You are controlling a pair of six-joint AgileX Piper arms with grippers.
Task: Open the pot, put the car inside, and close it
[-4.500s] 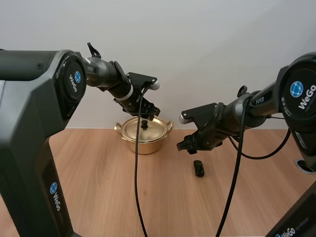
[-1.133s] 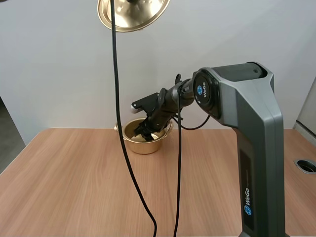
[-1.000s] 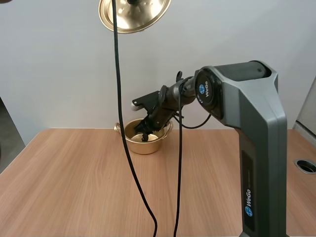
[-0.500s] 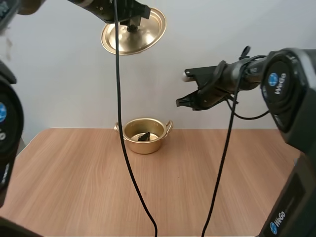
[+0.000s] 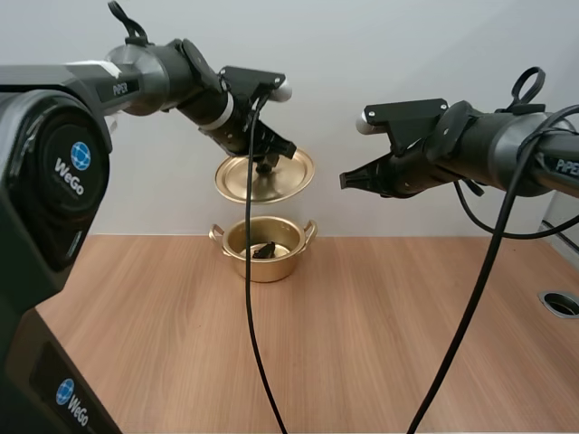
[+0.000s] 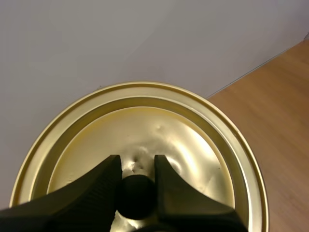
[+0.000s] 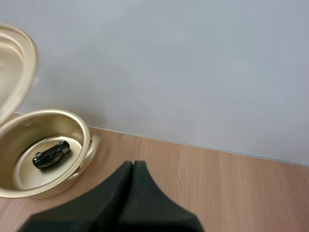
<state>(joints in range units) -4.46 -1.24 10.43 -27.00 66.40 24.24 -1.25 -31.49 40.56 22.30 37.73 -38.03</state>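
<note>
The wooden table [image 5: 362, 353] runs back to a small brass-coloured pot [image 5: 262, 269] near its far edge, standing open. A small black car [image 5: 264, 250] lies on the pot's floor. The right wrist view shows the car [image 7: 50, 155] slanted across the bottom. At 12 o'clock from the pot, the golden lid [image 5: 288, 179] hangs tilted in the air, gripped by the left hand [image 5: 265, 163]. In the left wrist view, ribbed fingers [image 6: 104, 181] pinch its black knob [image 6: 136, 195]. The right hand [image 5: 346, 181], at 2 o'clock, is clenched on nothing, well apart from the car.
</note>
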